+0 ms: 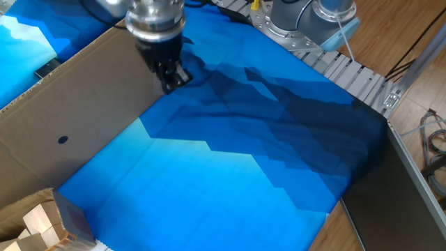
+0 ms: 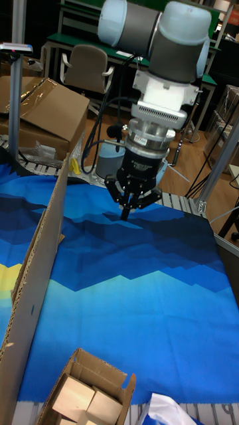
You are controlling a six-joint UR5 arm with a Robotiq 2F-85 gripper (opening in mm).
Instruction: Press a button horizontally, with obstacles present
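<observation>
The obstacle is a large brown cardboard panel [image 1: 83, 111] standing on edge along the left of the blue cloth, with a small dark round spot [image 1: 63, 139]. The tall fixed view shows this panel [image 2: 41, 272] edge-on. My gripper [image 1: 172, 80] hangs just right of the panel's far end, pointing down over the dark blue part of the cloth. In the tall fixed view the gripper [image 2: 125, 212] has its black fingertips meeting in a point, with nothing between them. No button shows in either view.
An open cardboard box with wooden blocks [image 1: 35, 224] sits at the near left corner, also seen in the tall fixed view [image 2: 86, 392]. The arm's base [image 1: 313, 21] and a metal rail [image 1: 348, 70] lie at the far right. A larger brown box [image 2: 46, 109] stands behind the table.
</observation>
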